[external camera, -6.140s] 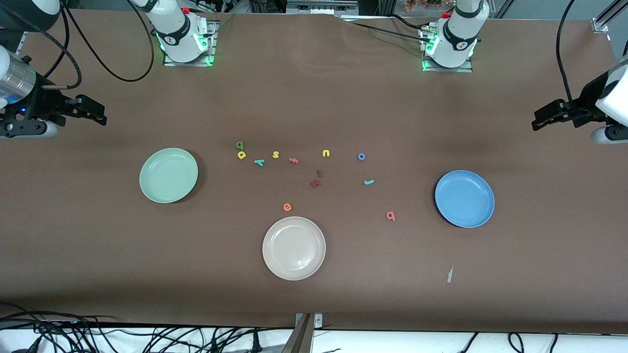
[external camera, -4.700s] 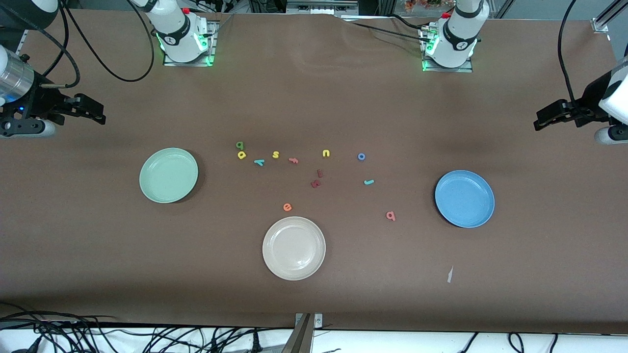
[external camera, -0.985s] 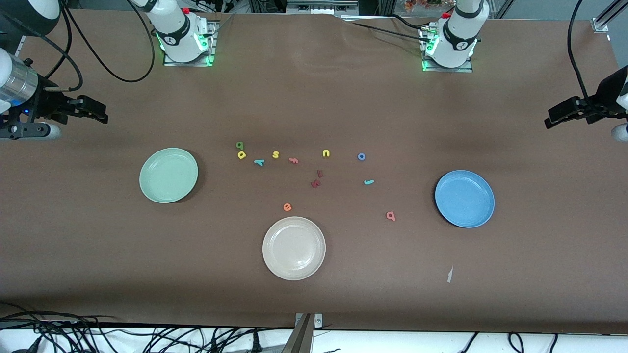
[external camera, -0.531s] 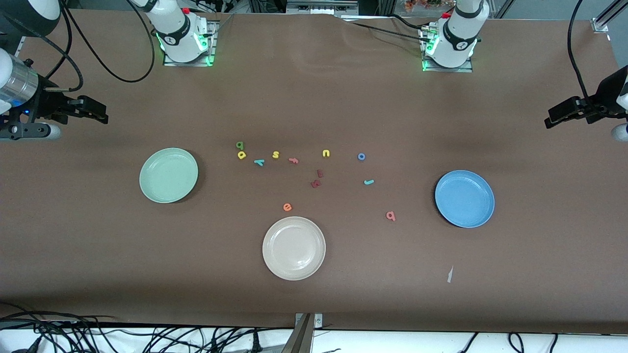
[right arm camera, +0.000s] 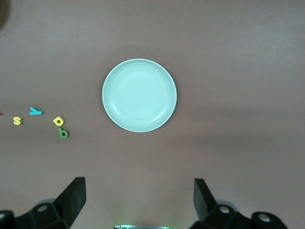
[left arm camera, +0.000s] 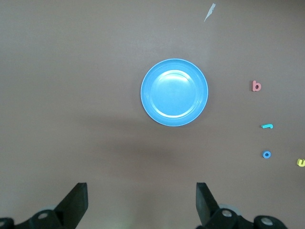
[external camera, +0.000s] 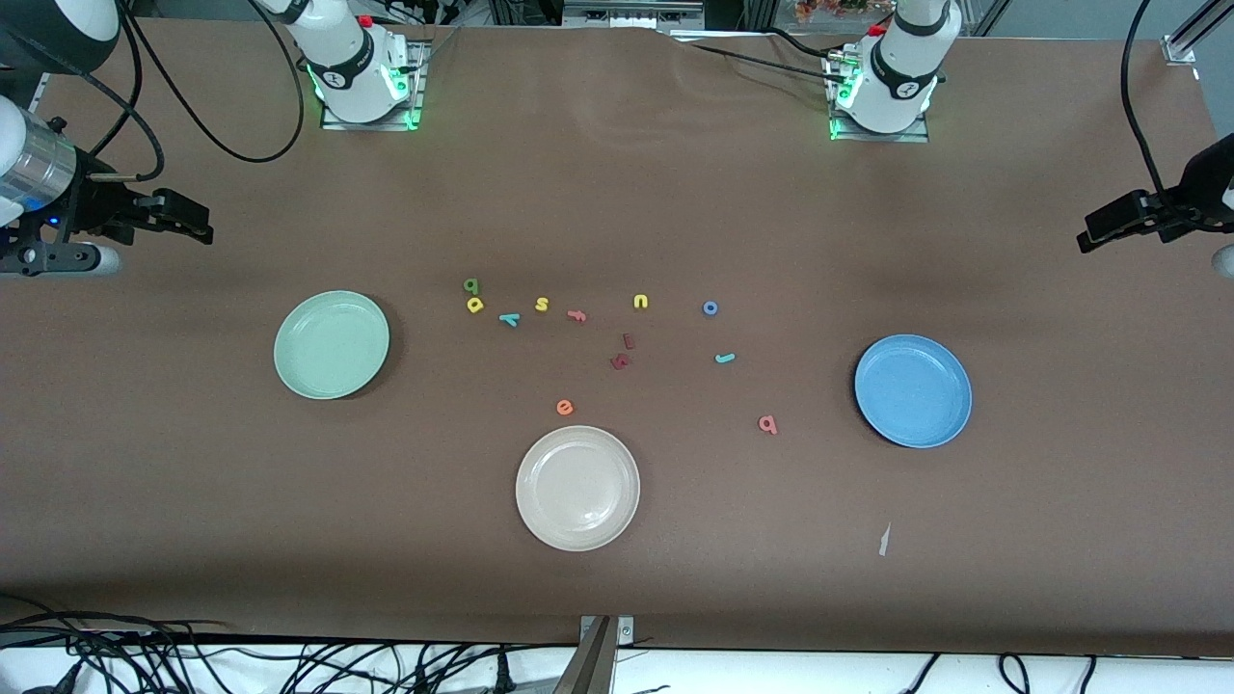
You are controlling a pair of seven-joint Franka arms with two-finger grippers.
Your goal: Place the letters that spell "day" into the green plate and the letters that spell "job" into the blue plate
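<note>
The green plate [external camera: 332,344] lies toward the right arm's end, the blue plate [external camera: 913,390] toward the left arm's end. Between them lie the dark green "d" [external camera: 471,285], yellow "a" [external camera: 474,305], teal "y" [external camera: 508,319], blue "o" [external camera: 710,307], teal "j" [external camera: 725,358] and pinkish "b" [external camera: 767,423]. My right gripper [external camera: 198,224] hangs open and empty high over the table's end past the green plate [right arm camera: 139,95]. My left gripper [external camera: 1094,231] hangs open and empty past the blue plate [left arm camera: 174,92].
A beige plate [external camera: 577,488] lies nearest the front camera. Other letters sit among the task's own: yellow "s" [external camera: 542,304], red "f" [external camera: 576,314], yellow "u" [external camera: 640,302], two dark red pieces [external camera: 624,352], orange "e" [external camera: 565,407]. A paper scrap [external camera: 883,540] lies near the blue plate.
The left gripper has drifted slightly outward toward its end of the table. The right gripper has barely shifted. Letters and plates have not moved.
</note>
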